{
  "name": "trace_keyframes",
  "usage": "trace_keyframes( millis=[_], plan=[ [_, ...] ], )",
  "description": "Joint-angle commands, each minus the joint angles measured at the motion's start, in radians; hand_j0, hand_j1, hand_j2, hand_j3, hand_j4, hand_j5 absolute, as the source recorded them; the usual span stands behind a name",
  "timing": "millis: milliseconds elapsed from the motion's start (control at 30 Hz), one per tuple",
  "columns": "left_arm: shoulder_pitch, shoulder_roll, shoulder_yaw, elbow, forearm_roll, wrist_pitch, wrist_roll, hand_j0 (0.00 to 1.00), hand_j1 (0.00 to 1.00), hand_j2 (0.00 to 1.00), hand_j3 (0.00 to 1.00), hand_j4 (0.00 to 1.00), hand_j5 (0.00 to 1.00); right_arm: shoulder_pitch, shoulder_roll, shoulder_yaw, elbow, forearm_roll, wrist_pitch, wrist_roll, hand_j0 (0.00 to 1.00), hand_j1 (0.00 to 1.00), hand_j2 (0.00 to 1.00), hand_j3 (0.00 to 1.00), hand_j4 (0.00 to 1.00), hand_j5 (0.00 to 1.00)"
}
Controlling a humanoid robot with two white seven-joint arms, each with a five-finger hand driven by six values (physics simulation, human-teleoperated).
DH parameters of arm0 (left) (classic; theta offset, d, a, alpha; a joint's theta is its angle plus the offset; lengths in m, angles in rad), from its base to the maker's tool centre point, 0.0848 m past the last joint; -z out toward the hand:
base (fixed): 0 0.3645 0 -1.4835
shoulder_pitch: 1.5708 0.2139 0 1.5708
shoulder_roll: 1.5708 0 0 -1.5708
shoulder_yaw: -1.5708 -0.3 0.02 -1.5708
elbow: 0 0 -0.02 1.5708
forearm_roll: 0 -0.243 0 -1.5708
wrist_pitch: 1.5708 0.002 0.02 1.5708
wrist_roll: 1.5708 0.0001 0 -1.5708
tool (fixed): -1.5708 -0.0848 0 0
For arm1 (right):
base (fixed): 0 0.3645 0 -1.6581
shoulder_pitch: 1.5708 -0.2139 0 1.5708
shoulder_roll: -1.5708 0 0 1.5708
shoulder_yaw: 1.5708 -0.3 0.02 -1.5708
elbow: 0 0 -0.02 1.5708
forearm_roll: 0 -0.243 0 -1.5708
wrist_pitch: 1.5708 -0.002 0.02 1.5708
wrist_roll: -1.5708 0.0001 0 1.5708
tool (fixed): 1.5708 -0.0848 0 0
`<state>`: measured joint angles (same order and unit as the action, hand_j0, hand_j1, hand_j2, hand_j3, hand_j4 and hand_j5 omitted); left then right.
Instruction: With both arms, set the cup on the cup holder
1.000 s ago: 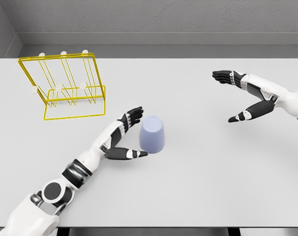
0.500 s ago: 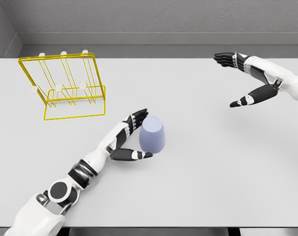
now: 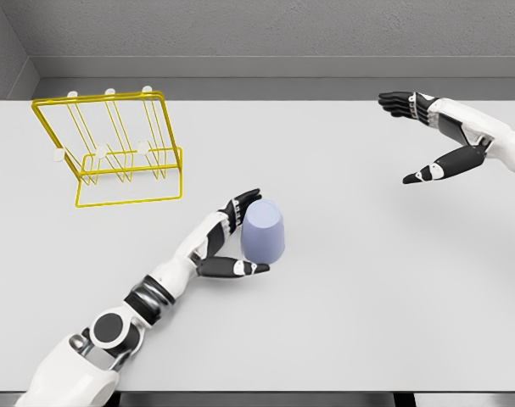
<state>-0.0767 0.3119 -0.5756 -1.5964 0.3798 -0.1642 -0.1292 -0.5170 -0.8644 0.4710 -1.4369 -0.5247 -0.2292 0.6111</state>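
left hand (image 3: 227,242): spread open around cup (image 3: 263,230), framing a grasp
right hand (image 3: 435,136): open, idle far right
holder (image 3: 109,148): far left

Simulated test bench, not lived-in room. Flat, even rendering, no clutter. Plain pale grey table (image 3: 367,322) fills most of view. Bare grey wall (image 3: 265,25) behind, rough concrete look; second grey wall meets it at far left corner. Only 2 props on table: yellow wire rack (image 3: 113,148) with white-tipped pegs, lavender cup (image 3: 263,230) standing upside down. 2 white robot arms with black-fingered hands reach over tabletop.
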Motion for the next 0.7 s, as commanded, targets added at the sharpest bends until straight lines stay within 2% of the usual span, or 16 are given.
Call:
trace_keyframes(
  millis=[0, 667],
  plan=[
    [-0.002, -0.008, -0.01, 0.007, 0.002, 0.0, 0.0, 1.0, 1.0, 1.0, 1.0, 1.0, 1.0, 0.0, -0.002, -0.002, 0.015, -0.006, 0.001, 0.0, 1.0, 1.0, 1.0, 1.0, 1.0, 1.0],
    [-0.021, -0.03, -0.01, 0.039, 0.002, 0.002, 0.0, 1.0, 1.0, 1.0, 1.0, 1.0, 1.0, -0.006, -0.001, -0.003, 0.035, -0.006, -0.001, 0.0, 1.0, 1.0, 1.0, 1.0, 1.0, 1.0]
  ],
)
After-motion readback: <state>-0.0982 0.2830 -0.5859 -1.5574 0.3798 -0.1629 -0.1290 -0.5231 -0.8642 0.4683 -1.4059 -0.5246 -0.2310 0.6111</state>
